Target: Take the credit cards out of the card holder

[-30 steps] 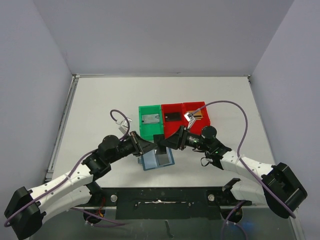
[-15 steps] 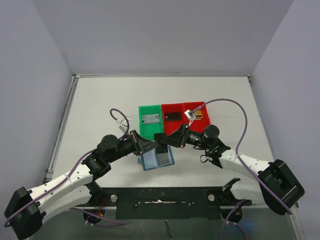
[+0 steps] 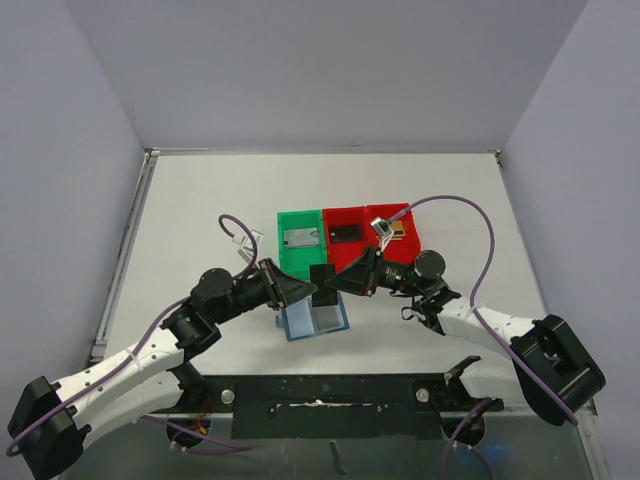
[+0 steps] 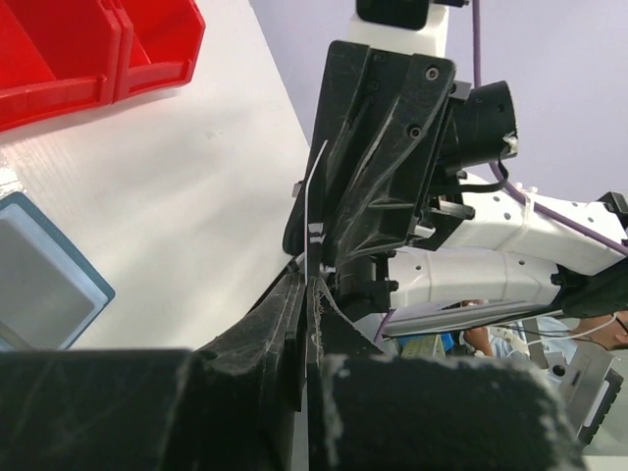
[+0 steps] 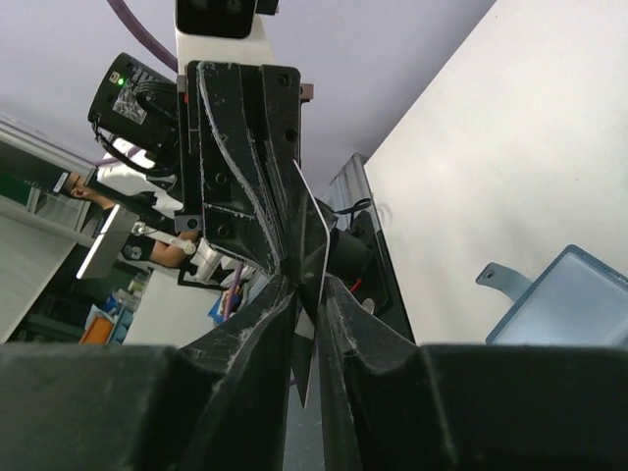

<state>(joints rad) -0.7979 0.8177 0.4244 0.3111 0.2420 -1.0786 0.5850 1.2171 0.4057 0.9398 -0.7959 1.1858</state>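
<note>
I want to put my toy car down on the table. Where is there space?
The table is bare left of the green bin, behind the bins up to the far edge, and right of the red bins. The middle is crowded: the left gripper and right gripper meet on a black card right by the card holder.

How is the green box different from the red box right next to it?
The green plastic bin stands at the left end of the row; the middle red plastic bin has a second red plastic bin on its other side. The green bin holds a grey card; the middle red bin holds a black card. Both bins are open-topped, stand side by side and hold one card each.
</note>
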